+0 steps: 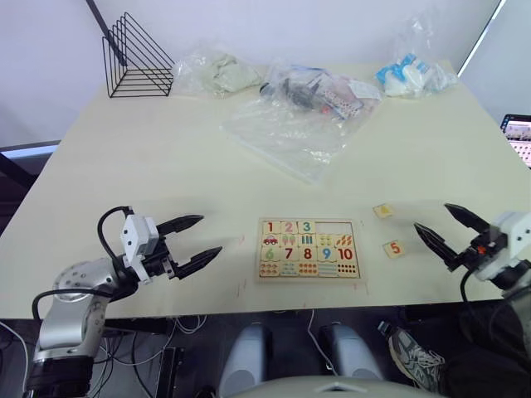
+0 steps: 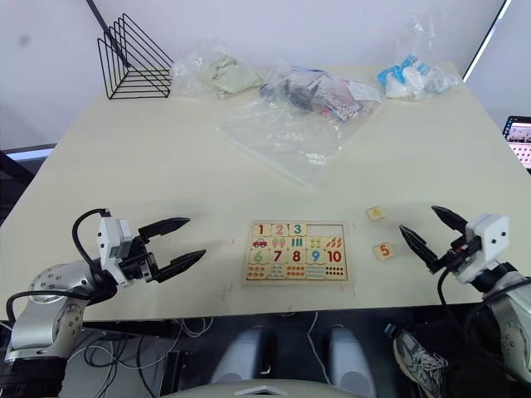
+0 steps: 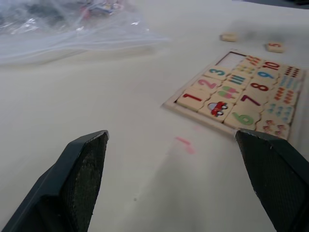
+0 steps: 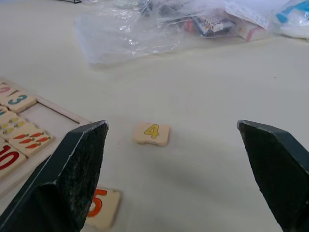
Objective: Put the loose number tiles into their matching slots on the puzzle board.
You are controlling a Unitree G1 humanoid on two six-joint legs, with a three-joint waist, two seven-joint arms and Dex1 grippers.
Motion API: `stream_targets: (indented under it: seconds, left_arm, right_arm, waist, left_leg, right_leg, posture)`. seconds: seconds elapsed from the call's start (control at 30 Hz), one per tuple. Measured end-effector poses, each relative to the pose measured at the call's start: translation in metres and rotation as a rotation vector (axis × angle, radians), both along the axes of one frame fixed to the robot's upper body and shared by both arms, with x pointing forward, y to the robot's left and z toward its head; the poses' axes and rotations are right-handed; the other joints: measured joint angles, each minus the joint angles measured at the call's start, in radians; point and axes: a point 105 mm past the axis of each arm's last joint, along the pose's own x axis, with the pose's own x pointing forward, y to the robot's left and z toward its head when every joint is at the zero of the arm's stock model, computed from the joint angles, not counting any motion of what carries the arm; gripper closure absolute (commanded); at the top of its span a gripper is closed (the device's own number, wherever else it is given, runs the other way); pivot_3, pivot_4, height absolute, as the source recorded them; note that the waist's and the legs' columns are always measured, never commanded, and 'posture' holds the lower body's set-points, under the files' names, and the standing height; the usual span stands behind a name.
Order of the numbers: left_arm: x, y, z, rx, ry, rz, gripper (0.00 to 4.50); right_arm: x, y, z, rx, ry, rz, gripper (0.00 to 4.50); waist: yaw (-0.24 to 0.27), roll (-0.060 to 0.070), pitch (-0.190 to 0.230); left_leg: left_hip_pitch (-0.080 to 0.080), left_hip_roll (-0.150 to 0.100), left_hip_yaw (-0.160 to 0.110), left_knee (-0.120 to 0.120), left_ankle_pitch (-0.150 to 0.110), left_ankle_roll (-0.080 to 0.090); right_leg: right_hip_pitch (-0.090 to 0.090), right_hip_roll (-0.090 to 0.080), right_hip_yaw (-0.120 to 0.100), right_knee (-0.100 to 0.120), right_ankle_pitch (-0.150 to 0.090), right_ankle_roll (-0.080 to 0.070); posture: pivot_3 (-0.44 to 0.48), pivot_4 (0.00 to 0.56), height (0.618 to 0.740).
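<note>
So the puzzle board (image 1: 309, 249) sits flat near the front edge of the table (image 1: 166, 166), roughly between the two arms. Tiles 1, 2 and 3 are already in the top row, and the two slots (image 1: 336, 227) at the right end of that row are bare. The 4 tile (image 4: 151, 133) and the 5 tile (image 1: 394, 247) lie loose on the table to the right of the board – the 4 a bit farther back, the 5 closer to the front edge, both apart from the board and from each other. The left gripper (image 1: 192, 242) hovers low over the table on the left side of the board, arm bent at the elbow, fingers pointing toward the board with the jaws spread wide and holding nothing. The right gripper (image 1: 442, 225) reaches in from the right, pointing toward the two loose tiles – jaws also spread wide, nothing between them, near the 5 without touching it. Farther back are clear plastic bags (image 1: 290, 133) and a black wire rack (image 1: 134, 58).
</note>
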Motion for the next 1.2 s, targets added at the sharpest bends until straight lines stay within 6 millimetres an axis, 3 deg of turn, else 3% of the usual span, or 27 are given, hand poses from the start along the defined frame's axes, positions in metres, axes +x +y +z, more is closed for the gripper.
stream_targets:
  seconds: [0.2,0.5,0.73,1.2]
  left_arm:
    - [0.006,-0.012,0.015,0.022,-0.034,-0.144,0.07]
    - [0.005,-0.02,0.017,0.027,-0.027,-0.263,0.07]
    - [0.007,-0.02,0.022,0.03,-0.04,-0.299,0.07]
    - [0.007,-0.015,0.022,0.042,-0.017,-0.335,0.07]
  right_arm:
    - [0.018,0.023,-0.003,0.013,0.064,-0.045,0.0]
    - [0.042,0.02,-0.018,-0.076,0.158,-0.195,0.0]
    - [0.046,0.025,-0.034,-0.088,0.254,-0.209,0.0]
    - [0.055,0.05,-0.031,-0.055,0.268,-0.187,0.0]
  waist:
    - [-0.001,0.0,0.0]
    - [-0.001,0.0,0.0]
    - [-0.002,0.0,0.0]
    - [-0.003,0.0,0.0]
  left_leg:
    - [0.0,-0.001,0.0,0.0,0.0,0.0]
    - [-0.001,-0.001,0.0,0.0,0.0,0.0]
    - [-0.002,-0.001,0.0,0.0,0.0,0.0]
    - [-0.003,-0.001,-0.001,0.0,0.0,0.0]
  right_leg:
    - [0.0,0.0,0.0,0.0,0.001,0.001]
    - [-0.001,0.0,-0.001,0.0,0.002,0.003]
    - [-0.001,0.0,-0.001,0.0,0.002,0.003]
    - [-0.003,0.001,0.0,0.0,0.002,0.004]
  posture:
    - [0.0,0.15,0.74]
    - [0.0,0.15,0.74]
    - [0.0,0.15,0.74]
    - [0.0,0.15,0.74]
